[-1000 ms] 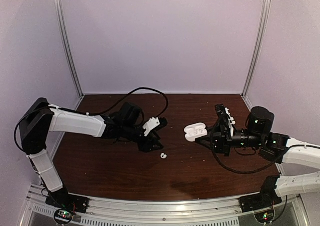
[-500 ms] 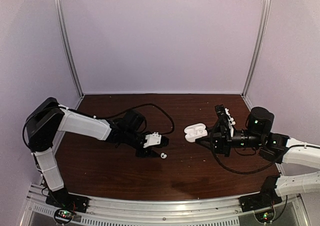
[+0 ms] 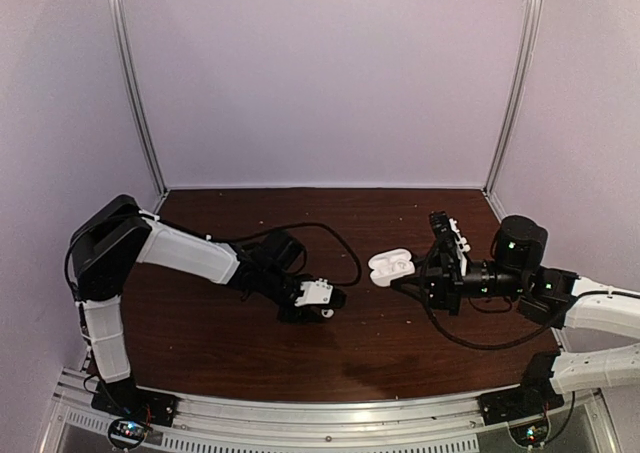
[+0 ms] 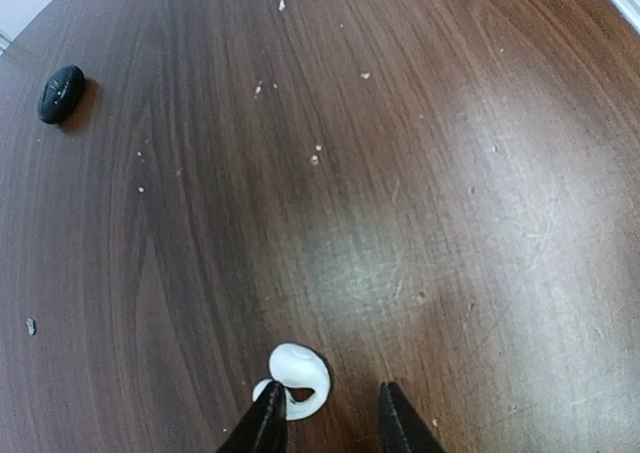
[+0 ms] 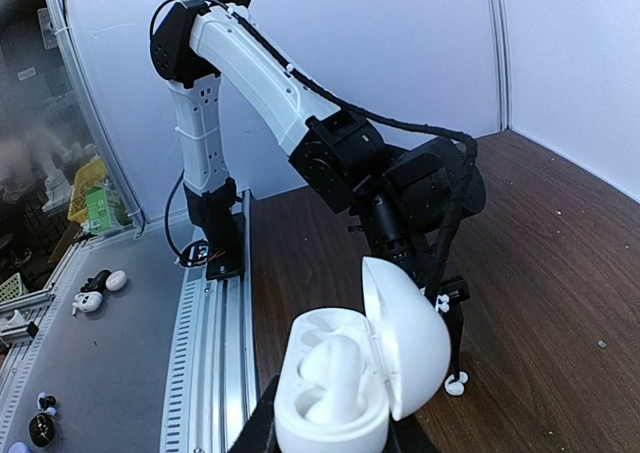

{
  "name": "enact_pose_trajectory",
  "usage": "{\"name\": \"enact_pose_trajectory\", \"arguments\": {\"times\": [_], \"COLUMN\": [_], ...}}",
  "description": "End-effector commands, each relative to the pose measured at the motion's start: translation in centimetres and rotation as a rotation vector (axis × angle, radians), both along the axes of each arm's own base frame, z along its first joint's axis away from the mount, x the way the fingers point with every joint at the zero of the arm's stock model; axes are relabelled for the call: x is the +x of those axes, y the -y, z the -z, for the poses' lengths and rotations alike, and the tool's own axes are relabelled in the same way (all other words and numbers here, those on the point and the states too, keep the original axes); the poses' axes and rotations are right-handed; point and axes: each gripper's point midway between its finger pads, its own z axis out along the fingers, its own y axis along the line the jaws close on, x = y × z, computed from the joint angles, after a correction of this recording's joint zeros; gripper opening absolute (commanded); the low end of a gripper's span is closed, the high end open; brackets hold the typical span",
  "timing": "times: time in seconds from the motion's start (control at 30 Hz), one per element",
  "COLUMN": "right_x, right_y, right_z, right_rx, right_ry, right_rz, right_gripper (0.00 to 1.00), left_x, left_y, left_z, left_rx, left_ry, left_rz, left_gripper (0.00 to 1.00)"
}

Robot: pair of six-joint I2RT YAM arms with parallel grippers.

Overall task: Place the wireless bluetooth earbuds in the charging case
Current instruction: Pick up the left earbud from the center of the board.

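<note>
Left claw [image 4: 333,418]: narrowly apart — we see the white earbud [image 4: 298,381] just ahead of one fingertip.
Right claw [image 5: 330,431]: clamps the open charging case [image 5: 345,373].

A: Table?
B: Dark brown wood-grain table [image 3: 380,343], scuffed, with a glare patch in the left wrist view. Pale specks [image 4: 315,158] lie scattered on it from centre toward 12 o'clock.
A: Surround?
B: Plain lilac wall [image 3: 320,73]. Left post [image 3: 135,83] at 11 o'clock, right post [image 3: 515,83] at 1 o'clock. Slotted metal rail [image 3: 330,413] along 6 o'clock.
A: Off-table?
B: Right wrist view: grey surface [image 5: 100,373] at 8 o'clock, blurred yellow-green clutter [image 5: 88,198] at 9 o'clock. Small black-and-white bits [image 5: 95,293] on the grey, can't identify.
</note>
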Motion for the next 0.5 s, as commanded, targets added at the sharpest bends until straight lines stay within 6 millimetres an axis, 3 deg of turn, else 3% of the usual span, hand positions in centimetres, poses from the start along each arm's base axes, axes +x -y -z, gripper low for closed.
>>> {"name": "enact_pose_trajectory", "arguments": {"times": [0.0,0.33,0.47], "right_x": [0.0,0.2,0.2], "right_y": [0.1,0.2,0.2], "right_z": [-0.3,-0.1,-0.1], "right_rx": [0.017,0.011,0.011], "right_ry": [0.013,0.011,0.010], "right_rz": [0.001,0.015,0.016], "right_gripper": [0.00,0.00,0.00], "left_x": [0.5,1.3,1.5], "left_y": [0.3,1.0,1.1], "left_z": [1.0,1.5,1.5], "left_rx": [0.029,0.045,0.046], "left_ry": [0.006,0.018,0.021], "left_rz": [0.015,0.020,0.019], "left_gripper": [0.34,0.32,0.26]}}
